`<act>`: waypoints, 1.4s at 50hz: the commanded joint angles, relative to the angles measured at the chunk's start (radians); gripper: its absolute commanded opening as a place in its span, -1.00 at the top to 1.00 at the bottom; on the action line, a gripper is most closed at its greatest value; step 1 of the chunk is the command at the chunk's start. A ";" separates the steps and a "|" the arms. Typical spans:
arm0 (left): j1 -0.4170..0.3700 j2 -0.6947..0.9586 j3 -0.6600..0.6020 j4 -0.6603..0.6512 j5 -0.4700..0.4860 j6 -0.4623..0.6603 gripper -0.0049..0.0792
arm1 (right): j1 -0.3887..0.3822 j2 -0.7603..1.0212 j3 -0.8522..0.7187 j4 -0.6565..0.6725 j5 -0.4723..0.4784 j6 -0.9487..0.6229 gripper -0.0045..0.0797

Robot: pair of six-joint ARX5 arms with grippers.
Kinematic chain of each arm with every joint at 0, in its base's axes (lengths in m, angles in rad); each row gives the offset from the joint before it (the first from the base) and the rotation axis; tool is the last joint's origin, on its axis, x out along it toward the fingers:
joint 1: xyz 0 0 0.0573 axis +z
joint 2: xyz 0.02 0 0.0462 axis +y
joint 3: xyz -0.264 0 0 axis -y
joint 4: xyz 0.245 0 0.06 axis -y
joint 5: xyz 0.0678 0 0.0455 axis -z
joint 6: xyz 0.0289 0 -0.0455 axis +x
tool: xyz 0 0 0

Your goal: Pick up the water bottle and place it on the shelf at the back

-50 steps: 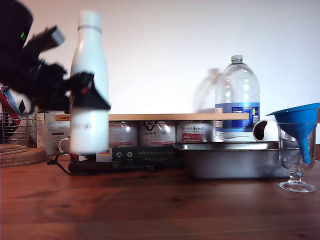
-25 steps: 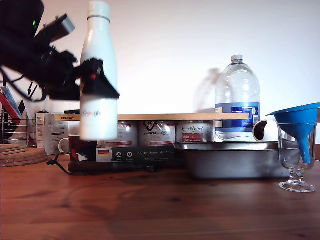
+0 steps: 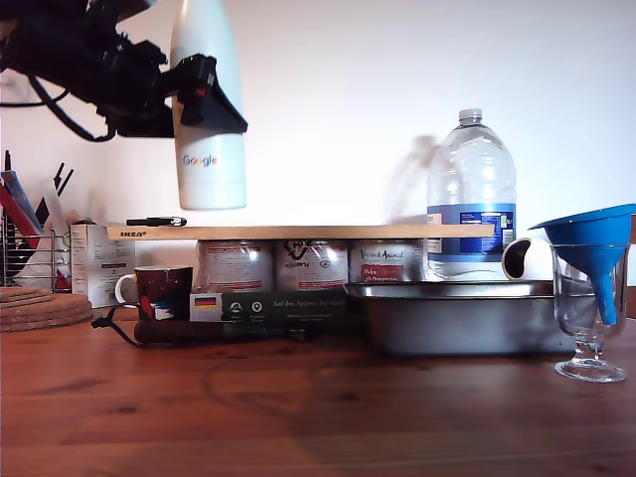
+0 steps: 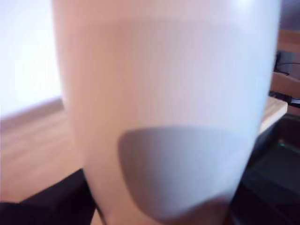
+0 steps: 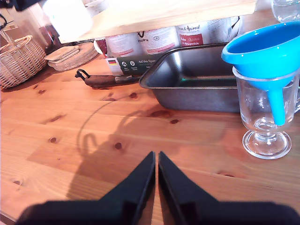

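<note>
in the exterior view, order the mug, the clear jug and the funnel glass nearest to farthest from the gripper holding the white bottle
From my first gripper, holding the water bottle high at the exterior view's left:
1. mug, below it, under the shelf.
2. clear jug, toward the exterior view's right.
3. funnel glass, at that view's far right.

Blue funnel [image 3: 586, 235] sits in glass [image 3: 568, 298] beside grey tray [image 3: 457, 323].

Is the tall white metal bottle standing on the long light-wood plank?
No, the white metal bottle hangs in my first pincer, with a clear gap between its base and the light-wood plank.
</note>
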 commanded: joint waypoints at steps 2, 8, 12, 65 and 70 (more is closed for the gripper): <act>-0.003 -0.034 0.049 0.038 0.003 0.014 0.52 | 0.005 -0.006 -0.005 0.008 0.000 0.000 0.92; -0.003 -0.006 0.088 0.043 0.000 0.018 0.52 | 0.005 -0.006 -0.005 0.008 0.000 0.000 0.92; -0.003 0.021 0.120 0.048 0.000 0.017 0.52 | 0.005 -0.006 -0.005 0.008 0.000 0.000 0.92; -0.014 0.454 0.666 -0.206 0.005 0.006 0.52 | 0.005 -0.006 -0.005 0.012 0.000 0.000 0.92; -0.014 0.462 0.666 -0.213 0.005 0.006 0.52 | 0.005 -0.006 -0.005 0.013 0.000 0.000 0.92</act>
